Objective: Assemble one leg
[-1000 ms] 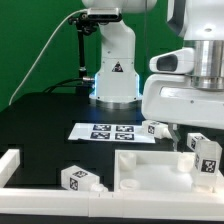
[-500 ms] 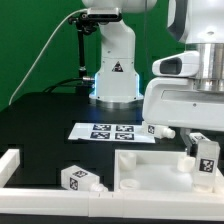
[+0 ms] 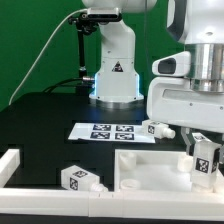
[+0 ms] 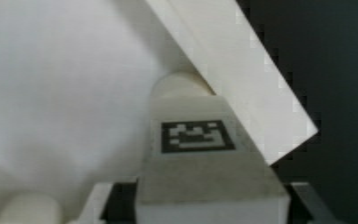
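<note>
My gripper point(image 3: 205, 158) is shut on a leg point(image 3: 209, 154), a small white blocky peg with black-and-white tags. It holds the leg upright over the right part of the big white square panel point(image 3: 150, 165) at the front of the table. In the wrist view the leg point(image 4: 197, 140) fills the space between the two dark fingers point(image 4: 131, 202) of the gripper point(image 4: 208, 206), and its far end points at the panel point(image 4: 69, 100) just beside the raised rim point(image 4: 229, 60). Whether the leg touches the panel is hidden.
A second leg point(image 3: 80, 178) lies at the front left of the panel. A third leg point(image 3: 155, 129) lies behind the panel next to the marker board point(image 3: 108, 131). A white wall piece point(image 3: 10, 165) stands at the exterior view's left. The robot base point(image 3: 113, 70) is at the back.
The arm has shifted slightly down, and the gripper has closed on the leg over the panel. The other parts have not moved.
</note>
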Available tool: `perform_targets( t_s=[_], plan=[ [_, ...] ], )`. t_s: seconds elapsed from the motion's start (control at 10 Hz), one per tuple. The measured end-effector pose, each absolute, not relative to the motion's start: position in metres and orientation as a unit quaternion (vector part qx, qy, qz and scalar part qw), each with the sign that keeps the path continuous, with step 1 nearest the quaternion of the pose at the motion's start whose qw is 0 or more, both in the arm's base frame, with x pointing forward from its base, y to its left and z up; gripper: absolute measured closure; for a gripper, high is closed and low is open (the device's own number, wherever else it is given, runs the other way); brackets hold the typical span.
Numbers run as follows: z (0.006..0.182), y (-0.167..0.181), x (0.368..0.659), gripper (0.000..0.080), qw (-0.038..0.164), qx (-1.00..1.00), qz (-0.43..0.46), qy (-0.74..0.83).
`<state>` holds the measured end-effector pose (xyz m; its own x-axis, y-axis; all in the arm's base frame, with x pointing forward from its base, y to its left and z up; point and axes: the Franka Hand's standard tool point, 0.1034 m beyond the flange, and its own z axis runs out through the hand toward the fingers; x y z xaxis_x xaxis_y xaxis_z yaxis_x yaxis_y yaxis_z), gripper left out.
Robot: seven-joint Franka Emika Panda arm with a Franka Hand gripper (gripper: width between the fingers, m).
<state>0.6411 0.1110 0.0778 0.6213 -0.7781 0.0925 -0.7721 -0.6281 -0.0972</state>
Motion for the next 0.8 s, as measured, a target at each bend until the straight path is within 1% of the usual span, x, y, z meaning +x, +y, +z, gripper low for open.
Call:
perform_targets(
  t_s=[0.2, 0.4, 0.5, 0.7, 0.8],
  plan=[
    [0.0772, 0.1075, 0.6411, 0.0515, 0.043, -0.823, -0.046, 0.565],
    [0.0764, 0.1099, 0.6398, 0.0515, 0.054, -0.71, -0.039, 0.701],
    [0.0762, 0.1105, 0.6384, 0.0514, 0.065, -0.679, -0.04, 0.73],
    [0.0755, 0.111, 0.638, 0.0503, 0.067, -0.67, -0.039, 0.738],
    [0.0752, 0.1109, 0.6379, 0.0325, 0.066, -0.686, -0.04, 0.724]
  ],
)
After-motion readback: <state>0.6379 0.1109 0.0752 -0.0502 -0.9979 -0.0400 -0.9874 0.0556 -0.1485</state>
